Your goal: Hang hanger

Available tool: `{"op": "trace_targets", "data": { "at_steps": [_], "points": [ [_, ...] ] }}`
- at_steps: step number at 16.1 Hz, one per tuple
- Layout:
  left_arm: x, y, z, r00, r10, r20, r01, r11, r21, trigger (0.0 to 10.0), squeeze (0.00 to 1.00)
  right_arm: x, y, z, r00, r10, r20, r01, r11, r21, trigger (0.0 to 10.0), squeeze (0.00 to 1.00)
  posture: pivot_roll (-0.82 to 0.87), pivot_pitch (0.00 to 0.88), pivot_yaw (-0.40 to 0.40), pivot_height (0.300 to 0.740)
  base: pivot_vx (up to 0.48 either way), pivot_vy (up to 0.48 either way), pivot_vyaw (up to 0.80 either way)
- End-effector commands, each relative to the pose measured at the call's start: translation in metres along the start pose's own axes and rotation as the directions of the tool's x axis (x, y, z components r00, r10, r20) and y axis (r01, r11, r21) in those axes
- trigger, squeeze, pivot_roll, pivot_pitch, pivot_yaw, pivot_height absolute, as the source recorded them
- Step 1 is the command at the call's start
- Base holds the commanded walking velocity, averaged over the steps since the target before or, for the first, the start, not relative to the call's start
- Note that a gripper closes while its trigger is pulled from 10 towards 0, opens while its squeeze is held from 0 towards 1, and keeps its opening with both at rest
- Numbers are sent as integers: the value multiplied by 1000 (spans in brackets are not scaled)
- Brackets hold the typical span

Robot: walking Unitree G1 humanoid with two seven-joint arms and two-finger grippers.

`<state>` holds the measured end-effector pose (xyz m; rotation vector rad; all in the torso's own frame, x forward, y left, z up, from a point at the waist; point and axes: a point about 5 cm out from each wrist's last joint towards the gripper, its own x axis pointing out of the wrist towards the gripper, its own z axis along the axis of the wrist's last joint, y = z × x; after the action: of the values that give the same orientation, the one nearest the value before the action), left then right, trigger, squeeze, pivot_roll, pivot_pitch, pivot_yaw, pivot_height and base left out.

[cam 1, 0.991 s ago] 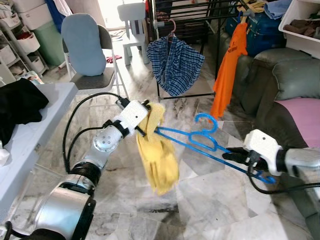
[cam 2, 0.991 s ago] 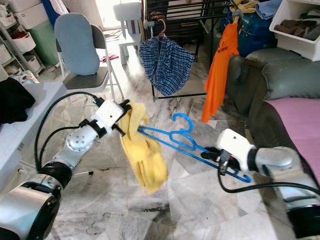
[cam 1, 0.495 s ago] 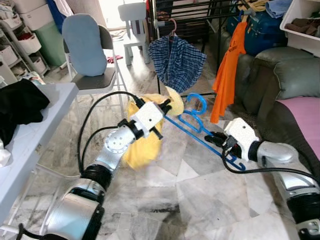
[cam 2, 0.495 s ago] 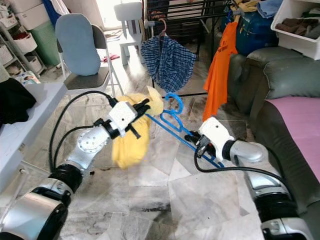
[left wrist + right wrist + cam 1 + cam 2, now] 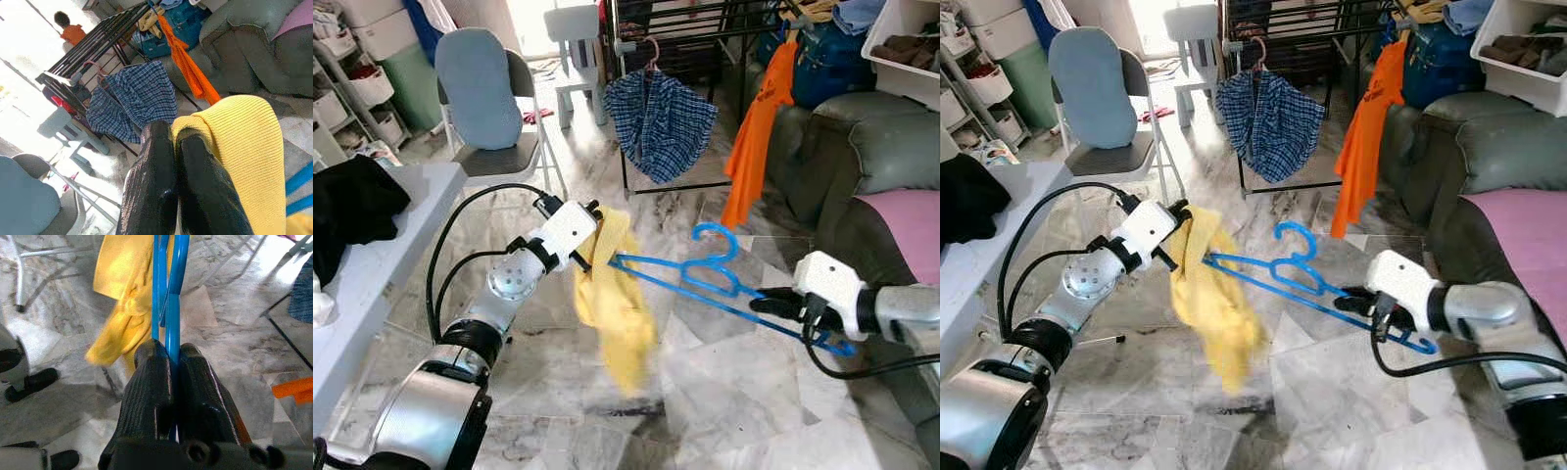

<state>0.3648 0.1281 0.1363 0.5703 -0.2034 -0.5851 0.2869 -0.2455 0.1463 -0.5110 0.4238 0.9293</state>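
A blue plastic hanger (image 5: 705, 279) lies tilted in the air between my two arms, its hook (image 5: 717, 235) pointing up. A yellow knit garment (image 5: 615, 308) hangs limp from my left gripper, against the hanger's left end, over the marble floor. My left gripper (image 5: 595, 250) is shut on the top of the yellow garment (image 5: 244, 147) at that end. My right gripper (image 5: 766, 304) is shut on the hanger's right arm (image 5: 168, 293). The black drying rack (image 5: 705, 29) stands farther off, with a blue checked garment (image 5: 658, 122) and an orange shirt (image 5: 756, 137) hanging from it.
A grey folding chair (image 5: 494, 103) with a blue pad stands at the back left. A white table (image 5: 372, 264) with black cloth is on my left. A dark green sofa (image 5: 862, 166) with a pink cushion lines the right side.
Half a second ago both grippers were raised toward the rack with the garment bunched up. Now they are lower and nearer me, spread wider, and the yellow garment hangs down long.
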Motion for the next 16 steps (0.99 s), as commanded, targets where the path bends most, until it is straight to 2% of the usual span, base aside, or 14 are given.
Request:
{"op": "trace_targets", "data": {
  "at_steps": [1,2,4,7,8,10,11,14,16],
  "points": [
    [3,8,7,1000,15,28,-16,1000,19,10000,0,-5,-12,16,997,-67,47,69,996,-49,10000,0,-186,0,137,740,0,0,0],
    [6,0,10,999,-28,44,27,999,22,10000,0,3,-16,24,989,-117,90,124,990,-68,10000,0,-185,0,138,740,0,0,0],
    [6,-6,10,997,-58,49,55,997,56,10000,0,7,-16,32,985,-118,129,128,989,-74,10000,0,-178,0,139,740,0,0,0],
    [1,-4,2,998,-55,3,55,997,57,10000,0,4,-23,41,979,-136,152,150,985,-85,10000,0,-175,0,144,740,0,0,0],
    [1,-1,-1,999,-41,-28,43,996,79,10000,0,4,-25,43,976,-146,159,161,983,-89,10000,0,-172,0,144,740,0,0,0],
    [-3,6,-18,982,26,-185,1,989,147,10000,0,0,-23,48,975,-117,187,133,988,-76,10000,0,-174,0,147,740,0,0,0],
    [-5,8,-21,978,50,-202,-29,994,108,10000,0,-1,-22,49,976,-109,186,125,989,-76,10000,0,-177,0,149,740,0,0,0],
    [-7,8,-24,974,59,-217,-33,992,121,10000,0,4,-19,36,983,-110,150,120,991,-61,10000,0,-177,0,151,740,0,0,0],
    [-4,5,-17,986,49,-156,-37,996,82,10000,0,12,-14,29,984,-107,140,113,993,-36,10000,0,-176,0,152,740,0,0,0]
  ]
}}
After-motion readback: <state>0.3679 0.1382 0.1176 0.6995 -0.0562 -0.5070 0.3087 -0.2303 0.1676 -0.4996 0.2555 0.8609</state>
